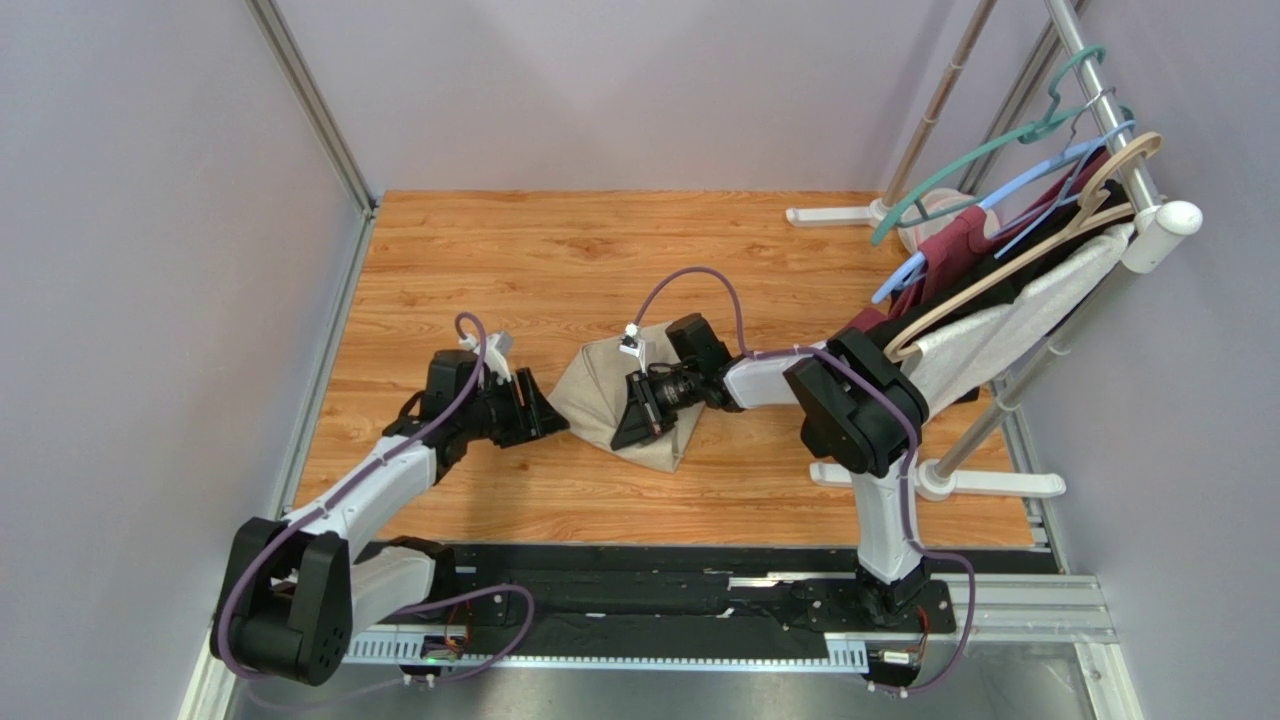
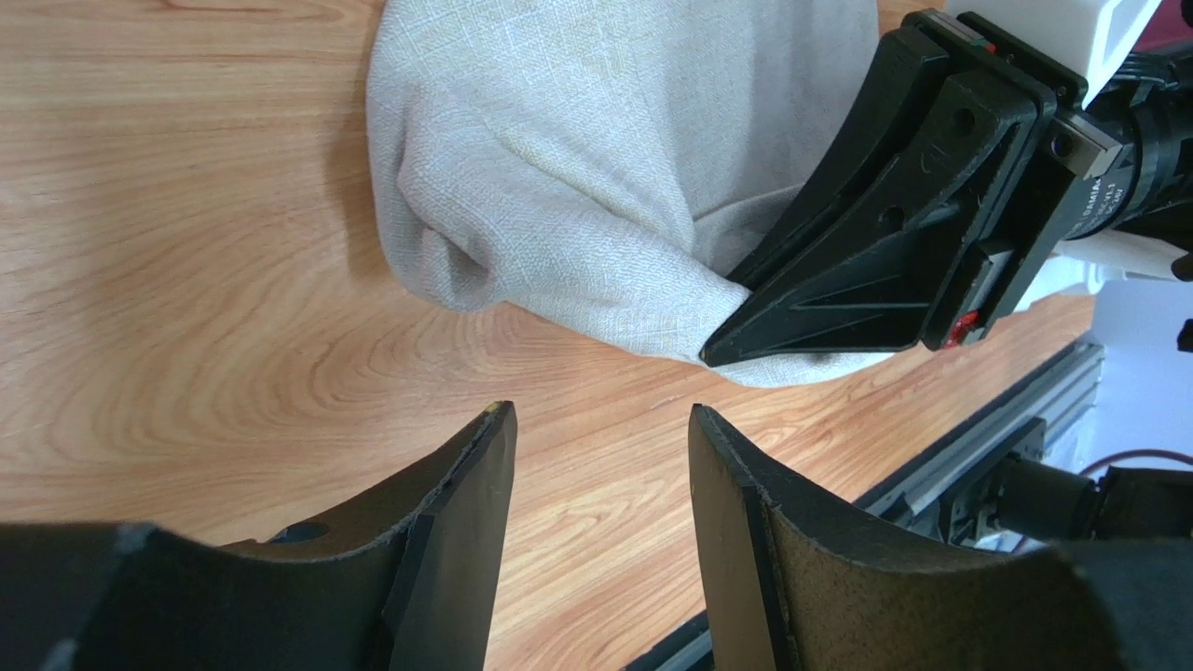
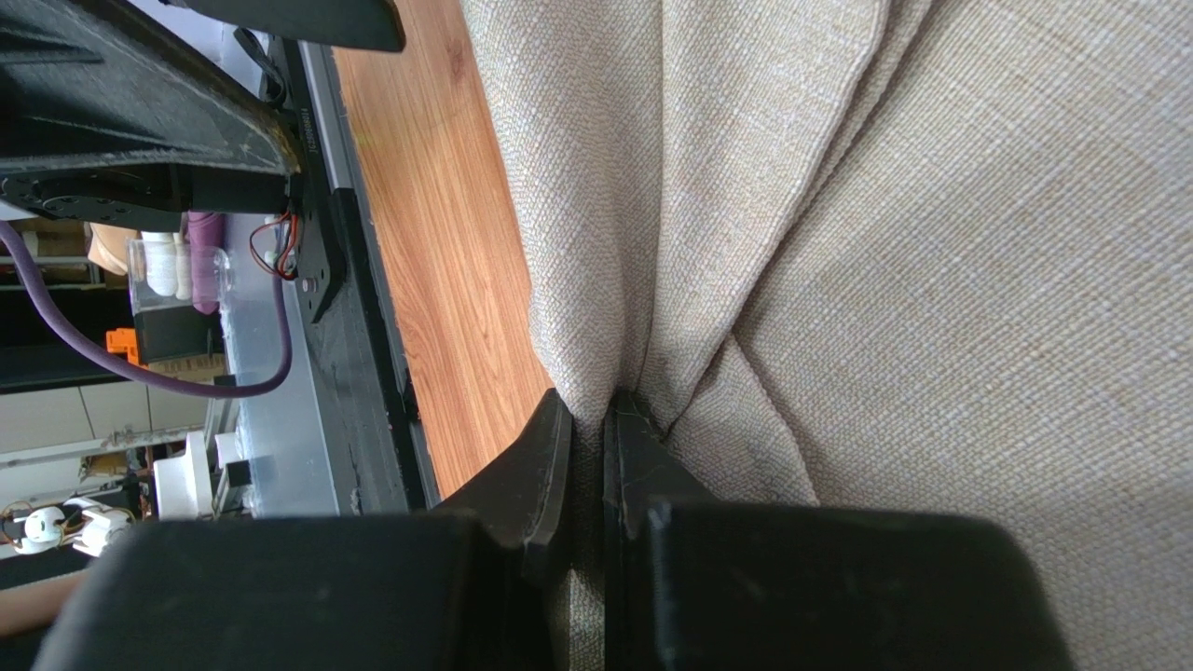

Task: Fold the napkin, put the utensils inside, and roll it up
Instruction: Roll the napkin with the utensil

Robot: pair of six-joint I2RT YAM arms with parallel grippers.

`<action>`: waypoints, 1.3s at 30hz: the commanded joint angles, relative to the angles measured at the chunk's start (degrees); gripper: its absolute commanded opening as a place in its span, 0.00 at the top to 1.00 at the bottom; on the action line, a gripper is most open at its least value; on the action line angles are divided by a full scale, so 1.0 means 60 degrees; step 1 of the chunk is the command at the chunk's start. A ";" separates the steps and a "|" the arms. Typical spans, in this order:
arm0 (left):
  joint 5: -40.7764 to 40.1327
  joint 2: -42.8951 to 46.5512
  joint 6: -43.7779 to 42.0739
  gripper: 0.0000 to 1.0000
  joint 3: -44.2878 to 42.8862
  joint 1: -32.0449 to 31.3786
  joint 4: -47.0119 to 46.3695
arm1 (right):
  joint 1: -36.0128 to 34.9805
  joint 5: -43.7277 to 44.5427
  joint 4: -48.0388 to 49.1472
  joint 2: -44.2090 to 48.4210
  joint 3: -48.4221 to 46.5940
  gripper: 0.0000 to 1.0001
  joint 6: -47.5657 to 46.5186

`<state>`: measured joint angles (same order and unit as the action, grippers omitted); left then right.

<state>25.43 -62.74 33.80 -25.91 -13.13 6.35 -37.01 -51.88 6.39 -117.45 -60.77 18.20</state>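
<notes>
Nearest me, the left pincer [image 2: 602, 420] is hovering low over the wooden surface [image 1: 601, 255], jaws parted and holding nothing, just beside the napkin [image 2: 602, 182]. The cloth is lying bunched mid-surface, and the right pincer [image 3: 588, 413] is clamping a pleat of it. I'm judging folding as underway. Next, the pinched edge needs drawing flat while the free pincer takes another corner. I'm seeing no utensils.

We see a wood-grain tabletop [image 1: 601, 255] and, along its right side, a white clothes rack [image 1: 1177, 221] holding teal [image 1: 977, 153], blue [image 1: 902, 273] and wooden hangers [image 1: 1037, 248], a maroon garment [image 1: 962, 240], a white garment [image 1: 977, 348] and possibly a black garment [image 1: 1052, 273].
</notes>
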 commanded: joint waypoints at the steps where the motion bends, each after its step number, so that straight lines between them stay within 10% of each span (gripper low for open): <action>1: 0.0462 -0.0731 0.0372 0.43 -0.0193 -0.0098 -0.0734 | 0.0178 0.2040 -0.1461 -0.0626 0.0431 1.00 -0.0616; 32: 0.0874 -0.3109 0.0667 0.45 -0.0999 -0.0098 -0.3622 | 0.0163 0.2318 -0.1549 -0.0816 0.0344 1.00 -0.0572; 39: -0.0488 -0.2243 -0.0769 0.26 -0.1539 -0.0098 -0.1909 | 0.0163 0.2303 -0.1607 -0.0757 0.0344 1.00 -0.0572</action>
<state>27.42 -78.37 35.51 -30.87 -13.61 -8.54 -36.91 -51.40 5.41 -117.47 -61.17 18.39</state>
